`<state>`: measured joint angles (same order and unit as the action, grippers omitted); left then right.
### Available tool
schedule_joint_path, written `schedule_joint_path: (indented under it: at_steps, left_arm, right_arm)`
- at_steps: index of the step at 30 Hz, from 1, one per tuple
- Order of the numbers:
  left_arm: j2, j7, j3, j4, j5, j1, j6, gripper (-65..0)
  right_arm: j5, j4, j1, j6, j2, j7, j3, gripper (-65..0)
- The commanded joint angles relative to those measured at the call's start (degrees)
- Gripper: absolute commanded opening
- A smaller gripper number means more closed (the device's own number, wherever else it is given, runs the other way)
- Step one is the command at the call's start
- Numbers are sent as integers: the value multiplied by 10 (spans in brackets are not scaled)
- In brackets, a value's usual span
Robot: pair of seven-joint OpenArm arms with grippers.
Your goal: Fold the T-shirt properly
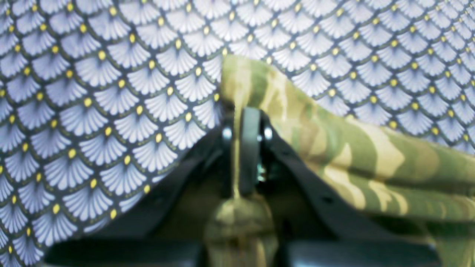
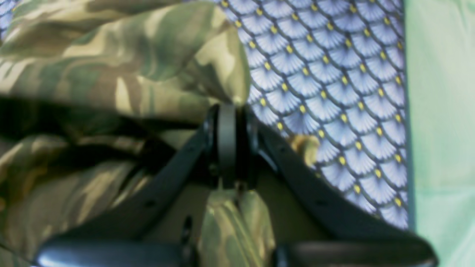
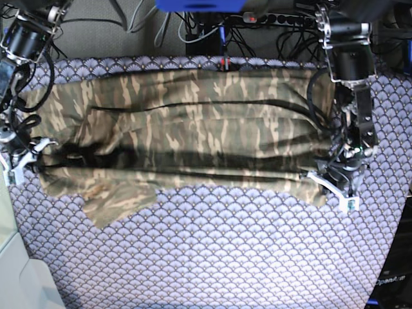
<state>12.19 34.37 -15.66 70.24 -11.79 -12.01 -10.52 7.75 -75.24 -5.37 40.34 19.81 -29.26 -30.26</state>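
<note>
The camouflage T-shirt [image 3: 193, 129] lies stretched in a wide band across the far half of the table, folded over lengthwise, with one sleeve [image 3: 119, 199] sticking out at its lower left. My left gripper [image 3: 331, 183] is shut on the shirt's right edge; in the left wrist view the closed gripper [image 1: 246, 111] pinches camouflage cloth [image 1: 334, 148] that drapes off to the right. My right gripper [image 3: 22, 161] is shut on the shirt's left edge; in the right wrist view the gripper [image 2: 227, 107] clamps cloth, and the shirt [image 2: 111, 66] bunches to the left.
A purple-grey fan-scale patterned cloth [image 3: 225, 251] covers the table, bare in front of the shirt. Cables and a power strip [image 3: 257, 19] run along the back edge. A pale green surface [image 2: 438, 129] lies past the cloth's edge beside my right gripper.
</note>
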Motion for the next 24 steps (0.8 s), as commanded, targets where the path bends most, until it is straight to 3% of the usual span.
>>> schedule_joint_path:
  at_steps: [1, 12, 18, 24]
  left_arm:
    - [7, -10, -3, 24, 4, -6, 5, -642]
    - [2, 56, -39, 170, 0, 85, 5, -642]
    - [-2, 59, -38, 232, 0, 150, 5, -642]
    - [-11, 58, -37, 239, 0, 172, 5, -642]
  right_arm:
    - [2, -12, -7, -3, 12, 15, -12, -632]
    - [2, -12, 9, -3, 11, -37, -75, -632]
    - [2, -23, 46, -3, -6, -40, -77, -632]
    - [2, -110, 84, -3, -32, -39, -72, -629]
